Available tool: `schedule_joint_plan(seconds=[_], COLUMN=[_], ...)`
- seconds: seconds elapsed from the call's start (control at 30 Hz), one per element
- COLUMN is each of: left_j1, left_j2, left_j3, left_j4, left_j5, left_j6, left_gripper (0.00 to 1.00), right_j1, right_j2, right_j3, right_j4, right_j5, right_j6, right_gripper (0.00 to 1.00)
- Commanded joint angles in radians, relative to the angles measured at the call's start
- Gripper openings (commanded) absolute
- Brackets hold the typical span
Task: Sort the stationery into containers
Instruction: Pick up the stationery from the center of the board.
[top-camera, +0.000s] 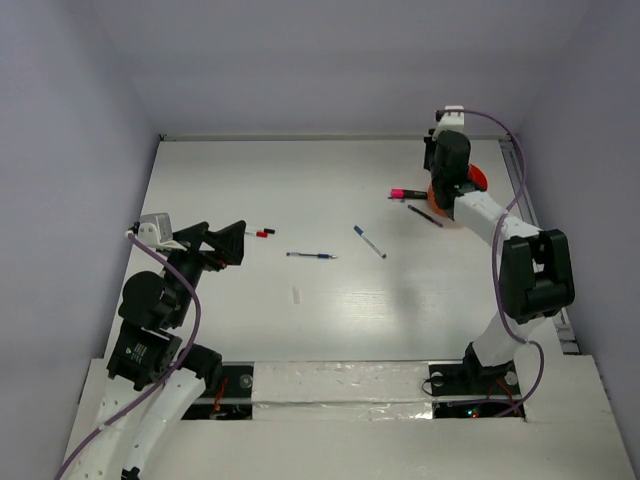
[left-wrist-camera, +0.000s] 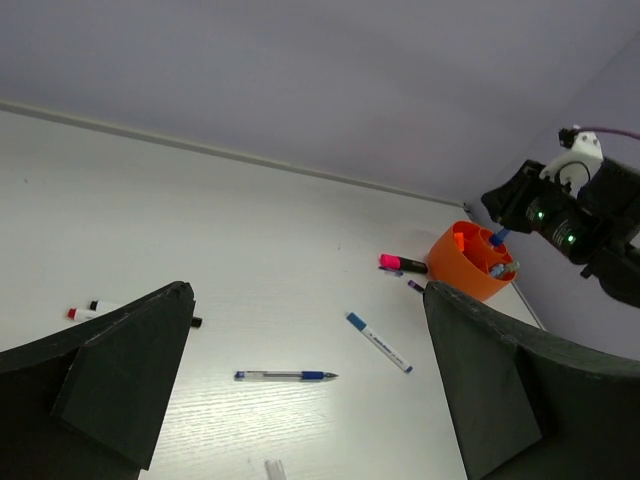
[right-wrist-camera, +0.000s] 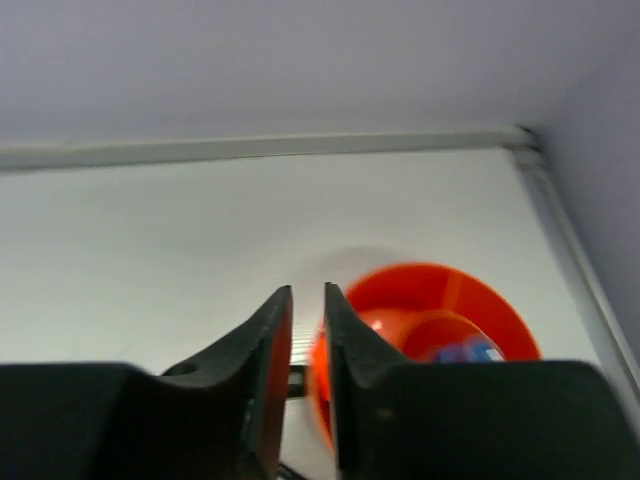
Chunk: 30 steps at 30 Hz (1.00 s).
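Observation:
The orange cup (top-camera: 474, 178) stands at the far right, with blue items inside (left-wrist-camera: 505, 268). My right gripper (top-camera: 452, 185) hangs over its left rim. In the right wrist view the right gripper (right-wrist-camera: 308, 292) shows only a narrow slit with nothing in it, and the cup (right-wrist-camera: 480, 300) sits just to its right. A pink marker (top-camera: 405, 193) and a dark pen (top-camera: 425, 215) lie left of the cup. A blue-capped white pen (top-camera: 369, 241) and a blue pen (top-camera: 311, 256) lie mid-table. My left gripper (top-camera: 222, 245) is open and empty, and the blue pen (left-wrist-camera: 287, 375) lies ahead of it.
Red and black capped markers (top-camera: 262, 233) lie just right of the left gripper. A small clear piece (top-camera: 297, 295) lies nearer the front. Grey walls close in the table on three sides. A metal rail (top-camera: 520, 190) runs along the right edge.

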Motion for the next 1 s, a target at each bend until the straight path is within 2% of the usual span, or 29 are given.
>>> schedule_joint_plan(seconds=[0.0,0.03,0.07,0.1,0.2,0.3,0.37,0.4,0.5,0.6,0.8,0.97], left_j1=[0.005,0.005,0.005,0.005,0.005,0.005,0.005,0.005,0.005,0.005,0.005,0.005], left_j2=[-0.008,-0.007,-0.005,-0.002,0.004,0.006,0.01,0.012,0.024,0.029,0.029,0.033], left_j3=[-0.011,-0.011,-0.011,-0.011,-0.011,-0.011,-0.011,-0.011,-0.008,-0.007,-0.005,-0.005], left_j4=[0.057,0.057,0.057,0.057,0.06,0.06,0.058,0.058,0.057,0.055,0.054,0.052], left_j5=[0.014,0.014,0.016,0.017,0.023,0.023,0.023,0.022,0.022,0.019,0.016,0.013], left_j6=[-0.002,-0.002,-0.004,-0.002,-0.002,-0.002,-0.002,-0.002,-0.001,-0.001,0.002,0.004], left_gripper=[0.99,0.99,0.99,0.99,0.99,0.99,0.99,0.99,0.99,0.99,0.99,0.99], right_j1=[0.002,0.014,0.014,0.014,0.014,0.014,0.014,0.014,0.014,0.014,0.014,0.014], right_j2=[0.007,0.041,0.059,0.078,0.154,0.233,0.265,0.295,0.355,0.391,0.547,0.585], right_j3=[0.202,0.282,0.321,0.356,0.476,0.56,0.589,0.621,0.677,0.732,0.892,0.901], right_j4=[-0.343,-0.398,-0.532,-0.585,-0.764,-0.874,-0.901,-0.923,-0.963,-0.993,-1.148,-1.119], right_j5=[-0.374,-0.412,-0.49,-0.502,-0.505,-0.467,-0.433,-0.405,-0.368,-0.362,-0.306,-0.292], right_j6=[-0.013,-0.025,-0.042,-0.045,-0.071,-0.088,-0.102,-0.109,-0.135,-0.177,-0.255,-0.277], right_gripper=[0.23,0.22,0.21,0.2,0.18,0.2,0.24,0.32,0.47,0.56,0.56,0.55])
